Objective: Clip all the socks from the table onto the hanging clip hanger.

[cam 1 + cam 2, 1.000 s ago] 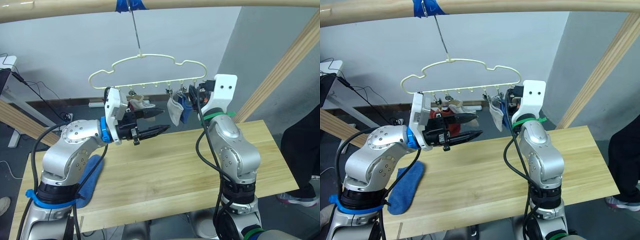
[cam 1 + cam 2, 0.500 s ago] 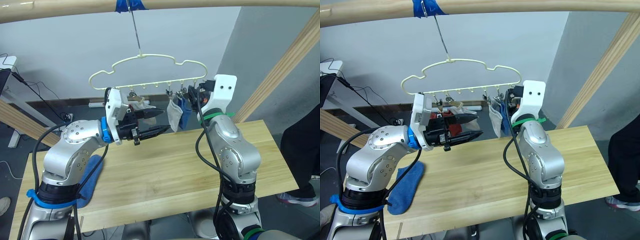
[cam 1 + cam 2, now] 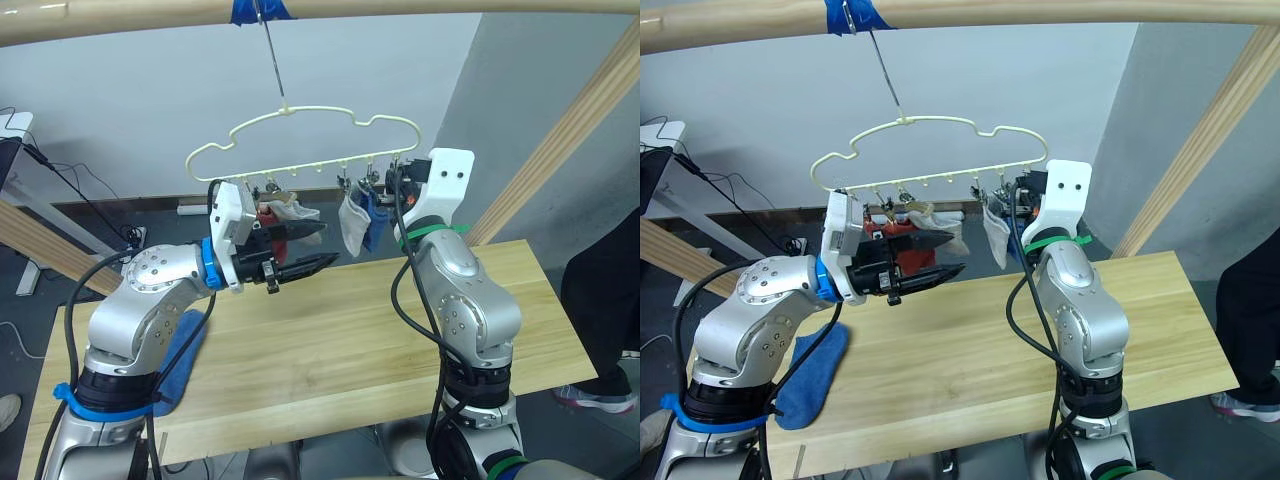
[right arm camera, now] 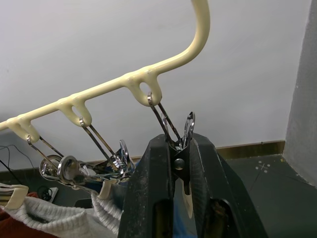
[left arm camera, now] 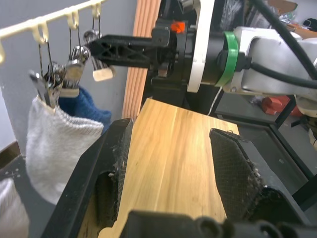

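Note:
The clip hanger [image 3: 300, 140] hangs by its hook from the top pole. A light grey sock [image 3: 352, 222] and a blue sock [image 3: 373, 212] are clipped near its right end. A rust red sock [image 3: 268, 213] and another grey sock [image 3: 297, 211] hang further left. One blue sock [image 3: 185, 345] lies on the table [image 3: 330, 340] under my left arm. My left gripper [image 3: 318, 247] is open and empty, below the hanger's middle. At the hanger's right end, my right gripper [image 4: 179, 151] is shut on the last metal clip [image 4: 182, 130].
A round wooden pole [image 3: 400, 8] runs across the top, with a slanted pole [image 3: 570, 130] at the right. A person [image 3: 600, 300] stands past the table's right end. The table's middle and right lie bare under my arms.
The hanger has shifted a little right and its right end has risen. The hanging socks moved with it. My left gripper stays open in nearly the same place.

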Robot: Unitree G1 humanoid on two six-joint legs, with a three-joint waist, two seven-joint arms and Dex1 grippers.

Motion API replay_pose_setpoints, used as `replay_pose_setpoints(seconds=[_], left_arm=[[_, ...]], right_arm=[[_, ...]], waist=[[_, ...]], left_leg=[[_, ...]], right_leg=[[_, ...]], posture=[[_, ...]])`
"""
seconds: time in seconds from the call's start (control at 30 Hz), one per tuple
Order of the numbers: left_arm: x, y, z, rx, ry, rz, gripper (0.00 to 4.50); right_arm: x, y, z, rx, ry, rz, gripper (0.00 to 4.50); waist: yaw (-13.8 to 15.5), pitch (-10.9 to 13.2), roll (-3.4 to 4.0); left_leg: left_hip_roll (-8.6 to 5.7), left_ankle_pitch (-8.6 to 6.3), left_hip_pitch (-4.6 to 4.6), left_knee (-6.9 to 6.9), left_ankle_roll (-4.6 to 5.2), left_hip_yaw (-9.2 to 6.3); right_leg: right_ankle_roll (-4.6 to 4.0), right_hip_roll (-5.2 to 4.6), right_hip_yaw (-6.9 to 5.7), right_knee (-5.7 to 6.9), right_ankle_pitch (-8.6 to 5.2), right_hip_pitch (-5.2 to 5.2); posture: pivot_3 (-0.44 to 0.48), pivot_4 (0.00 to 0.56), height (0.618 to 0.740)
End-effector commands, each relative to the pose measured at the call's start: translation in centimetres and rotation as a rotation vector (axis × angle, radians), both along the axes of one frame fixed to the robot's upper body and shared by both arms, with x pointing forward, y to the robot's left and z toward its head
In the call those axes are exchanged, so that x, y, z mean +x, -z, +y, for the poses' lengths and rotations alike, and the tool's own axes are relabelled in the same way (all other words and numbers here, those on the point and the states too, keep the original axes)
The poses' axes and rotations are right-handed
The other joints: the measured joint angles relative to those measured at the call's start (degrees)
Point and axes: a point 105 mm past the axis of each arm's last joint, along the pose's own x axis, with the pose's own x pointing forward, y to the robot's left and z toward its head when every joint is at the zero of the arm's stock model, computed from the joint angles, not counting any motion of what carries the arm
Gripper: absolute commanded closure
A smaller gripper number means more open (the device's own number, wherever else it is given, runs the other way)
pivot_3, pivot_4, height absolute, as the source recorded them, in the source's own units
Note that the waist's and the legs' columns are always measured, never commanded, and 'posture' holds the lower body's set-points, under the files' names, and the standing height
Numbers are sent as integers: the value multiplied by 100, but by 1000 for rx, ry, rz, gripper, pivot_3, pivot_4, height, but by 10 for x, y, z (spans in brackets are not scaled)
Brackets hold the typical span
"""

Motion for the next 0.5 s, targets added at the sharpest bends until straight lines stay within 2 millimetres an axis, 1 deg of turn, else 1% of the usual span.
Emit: replay_pose_setpoints(seconds=[0.03, 0.13, 0.17, 0.27, 0.37, 0.5], left_arm=[[-3, -5, -2, -1, 9, -44, 1746], [-2, -5, -2, -1, 7, -46, 1746], [-2, -5, -2, -1, 6, -47, 1746], [-2, -4, -2, 1, 7, -46, 1746], [-2, -4, -2, 1, 6, -44, 1746], [-2, -4, -2, 3, 7, -43, 1746]], right_arm=[[-8, -16, 6, 52, -25, -64, 4374], [-8, -15, 3, 42, -5, -68, 4374], [-8, -15, 2, 40, 1, -68, 3649], [-7, -14, 2, 28, -1, -62, 2643], [-7, -13, 2, 20, 0, -60, 1534], [-6, -13, 1, 18, 3, -60, 1534]], waist=[[0, 0, 0], [0, 0, 0], [-1, 0, 0], [0, 0, 0], [0, 0, 0], [0, 0, 0]], left_leg=[[0, 0, 0, 0, 0, 0], [0, 0, 0, 0, 0, 0], [0, 0, 0, 0, 0, 0], [0, 0, 0, 0, 0, 0], [0, 0, 0, 0, 0, 0], [0, 0, 0, 0, 0, 0]], right_leg=[[0, 0, 0, 0, 0, 0], [0, 0, 0, 0, 0, 0], [0, 0, 0, 0, 0, 0], [0, 0, 0, 0, 0, 0], [0, 0, 0, 0, 0, 0], [0, 0, 0, 0, 0, 0]], posture=[[-260, 228, 740], [-260, 228, 740], [-259, 228, 740], [-259, 228, 740], [-259, 228, 740], [-259, 228, 740]])
